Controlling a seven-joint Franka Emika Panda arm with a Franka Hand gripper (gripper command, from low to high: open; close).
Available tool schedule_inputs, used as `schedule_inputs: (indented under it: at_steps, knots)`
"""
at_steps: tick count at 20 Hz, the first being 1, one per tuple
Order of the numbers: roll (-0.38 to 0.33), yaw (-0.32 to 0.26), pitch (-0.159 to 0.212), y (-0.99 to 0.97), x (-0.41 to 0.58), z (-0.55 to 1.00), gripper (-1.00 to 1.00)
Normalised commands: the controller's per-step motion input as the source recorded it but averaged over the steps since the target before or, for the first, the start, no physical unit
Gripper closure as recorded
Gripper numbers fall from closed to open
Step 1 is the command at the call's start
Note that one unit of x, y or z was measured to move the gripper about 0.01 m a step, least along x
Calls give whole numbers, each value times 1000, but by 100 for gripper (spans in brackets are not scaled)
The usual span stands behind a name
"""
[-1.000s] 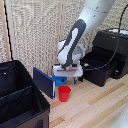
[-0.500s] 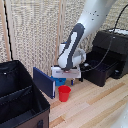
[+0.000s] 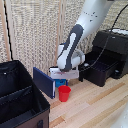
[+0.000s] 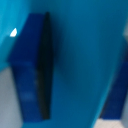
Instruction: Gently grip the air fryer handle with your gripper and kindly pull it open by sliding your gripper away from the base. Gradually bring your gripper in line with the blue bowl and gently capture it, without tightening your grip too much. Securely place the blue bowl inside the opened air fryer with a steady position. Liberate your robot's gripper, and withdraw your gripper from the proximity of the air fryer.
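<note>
Exterior view: the white arm reaches down over the wooden floor, with the gripper low, just behind the red cup and beside the upright dark blue panel. A patch of light blue shows directly under the gripper body, which is the blue bowl; most of it is hidden by the gripper and the cup.

Wrist view: frame is filled by light-blue surface of the bowl, very close and blurred. One dark blue fingertip lies against that surface; a second blue shape sits at the far edge. The bowl is therefore at the fingers, at least touching one. Whether the jaws are pressed onto the rim or only straddling it, I cannot tell.

The air fryer stands at the exterior view's right, well apart from the bowl, its drawer pulled out toward the arm.
</note>
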Motion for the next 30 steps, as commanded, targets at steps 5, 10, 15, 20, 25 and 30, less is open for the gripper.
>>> schedule_inputs:
  at_steps: [5,10,15,20,25,30]
  knots:
    - [10,-347,-31,26,6,-10,100]
    - [37,-370,-19,0,0,300,100]
    - [17,-330,-2,9,8,591,100]
    - [-6,-295,0,50,100,699,100]
    - [-28,-281,0,18,155,766,100]
    - [-36,-271,0,0,159,783,100]
